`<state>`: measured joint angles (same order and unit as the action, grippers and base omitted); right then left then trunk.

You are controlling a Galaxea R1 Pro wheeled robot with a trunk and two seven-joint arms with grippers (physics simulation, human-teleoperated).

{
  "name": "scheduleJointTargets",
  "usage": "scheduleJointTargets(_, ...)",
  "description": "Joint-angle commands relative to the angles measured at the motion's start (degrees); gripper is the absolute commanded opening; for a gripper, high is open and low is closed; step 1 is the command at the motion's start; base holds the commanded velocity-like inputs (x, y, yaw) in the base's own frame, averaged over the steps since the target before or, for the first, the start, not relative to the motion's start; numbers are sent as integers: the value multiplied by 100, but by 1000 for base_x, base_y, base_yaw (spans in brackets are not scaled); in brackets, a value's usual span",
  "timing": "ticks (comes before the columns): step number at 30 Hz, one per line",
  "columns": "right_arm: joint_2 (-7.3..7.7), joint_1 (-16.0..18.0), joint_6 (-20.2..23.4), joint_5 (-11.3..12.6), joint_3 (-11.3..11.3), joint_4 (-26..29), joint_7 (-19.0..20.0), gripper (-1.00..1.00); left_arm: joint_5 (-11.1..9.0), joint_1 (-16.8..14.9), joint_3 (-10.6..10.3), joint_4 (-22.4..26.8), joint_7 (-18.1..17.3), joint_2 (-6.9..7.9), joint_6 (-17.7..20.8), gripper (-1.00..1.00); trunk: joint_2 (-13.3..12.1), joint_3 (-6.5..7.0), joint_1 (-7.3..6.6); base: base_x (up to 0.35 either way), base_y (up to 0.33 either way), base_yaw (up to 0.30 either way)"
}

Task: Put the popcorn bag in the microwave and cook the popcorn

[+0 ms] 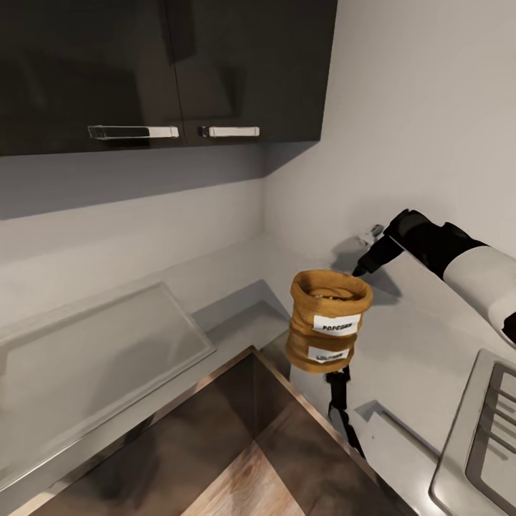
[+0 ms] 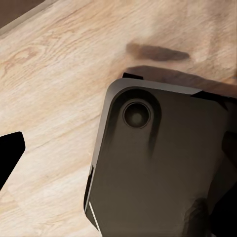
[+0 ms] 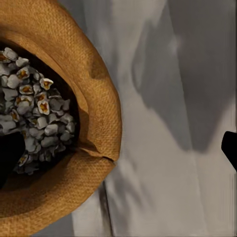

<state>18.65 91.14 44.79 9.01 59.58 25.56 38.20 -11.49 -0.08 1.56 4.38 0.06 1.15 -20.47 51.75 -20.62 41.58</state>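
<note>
The popcorn bag (image 1: 330, 304) stands upright on the glossy pale countertop (image 1: 416, 337), its POPCORN label facing me and its reflection below it. Pale popcorn (image 3: 37, 116) with orange centres fills its mouth. My right gripper (image 1: 364, 258) reaches in from the right at the bag's far rim. In the right wrist view the right gripper (image 3: 118, 150) is open across the bag's rolled rim (image 3: 101, 123): one dark finger (image 3: 10, 155) sits inside over the popcorn, the other fingertip (image 3: 229, 148) outside over the counter. My left gripper (image 2: 118, 158) hangs open above the wooden floor. The microwave is out of view.
Dark wall cabinets (image 1: 165, 64) with steel handles (image 1: 132, 132) hang above the counter's corner. A shallow framed panel (image 1: 93, 351) lies at the left, a steel hob (image 1: 487, 430) with grates at the lower right. The robot's dark base (image 2: 158, 168) and the wooden floor (image 2: 54, 74) lie below.
</note>
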Motion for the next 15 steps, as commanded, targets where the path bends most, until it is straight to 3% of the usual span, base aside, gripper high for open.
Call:
scheduleJointTargets(1,7,11,32,49,41,12,-16,100,-6,-1,12,2,2,-1,-12,100,5,-7,1,28,0,0)
scheduleJointTargets(15,-19,10,10,31,34,11,-23,100,-11,-1,20,1,3,-1,-12,100,5,-7,1,99,29,0)
